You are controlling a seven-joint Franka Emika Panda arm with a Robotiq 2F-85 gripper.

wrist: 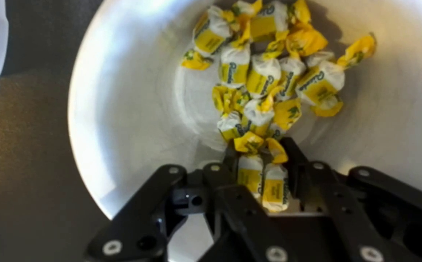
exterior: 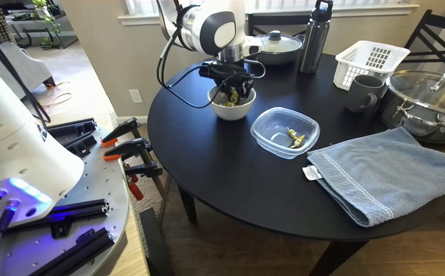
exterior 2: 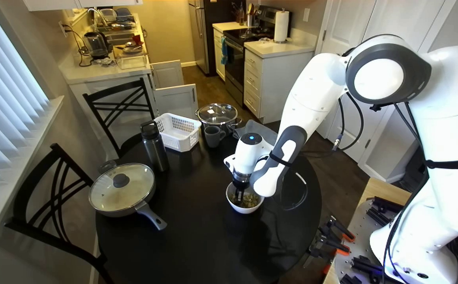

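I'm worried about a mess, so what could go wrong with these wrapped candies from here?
Two wrapped candies sit side by side in the pincer, so one might slip free. Other candies crowd close to them and could get dragged along. The pincer reaches down inside the white bowl, so a sideways move might knock the bowl or tip it.

RICOLA, DARK ON YELLOW AND WHITE

"Ricola" it is, printed on one after another of the wrapped candies [wrist: 234, 69] in the wrist view! Clearest on the rightmost candy [wrist: 320, 83], slanting upward; turned sideways on several more. Lower down, the two nearest candies [wrist: 275, 187] carry finer print, too blurred to call. Over to an exterior view: the white tag [exterior: 312, 172] on the blue towel [exterior: 391, 176] and faint lettering low on the steel bottle [exterior: 314, 46], both too small to read.
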